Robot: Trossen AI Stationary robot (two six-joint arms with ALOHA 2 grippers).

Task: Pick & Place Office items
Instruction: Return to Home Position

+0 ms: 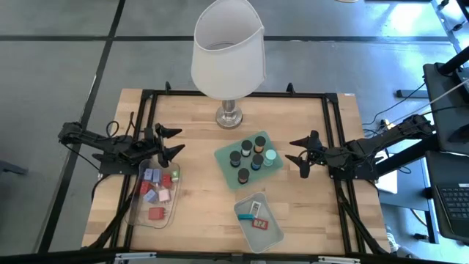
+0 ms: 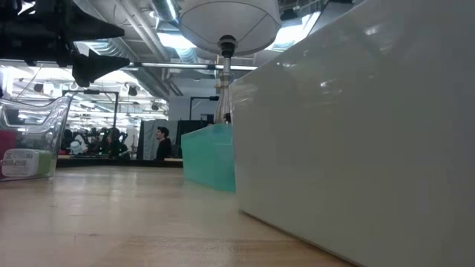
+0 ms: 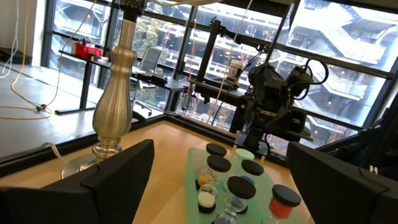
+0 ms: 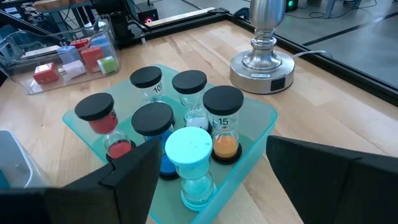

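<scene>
The left gripper (image 1: 178, 141) hung released and empty, with the clear bin (image 1: 135, 209) of coloured blocks (image 1: 157, 192) just beneath its fingers. Ahead of it, between both grippers, sand timers (image 1: 249, 155) stood in a mint tray (image 1: 223, 158). Flat rectangles (image 1: 258, 218) lay in a second tray (image 1: 272, 233) near the right gripper (image 1: 292, 149), which was likewise spread and empty.

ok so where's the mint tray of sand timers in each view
high: mint tray mid-table, near the lamp base
low: left of centre, below the lamp, partly behind the pale bin
left wrist: straight ahead, lamp base beside it
right wrist: fills the middle, lamp base behind
shared landmark: lamp base
</scene>
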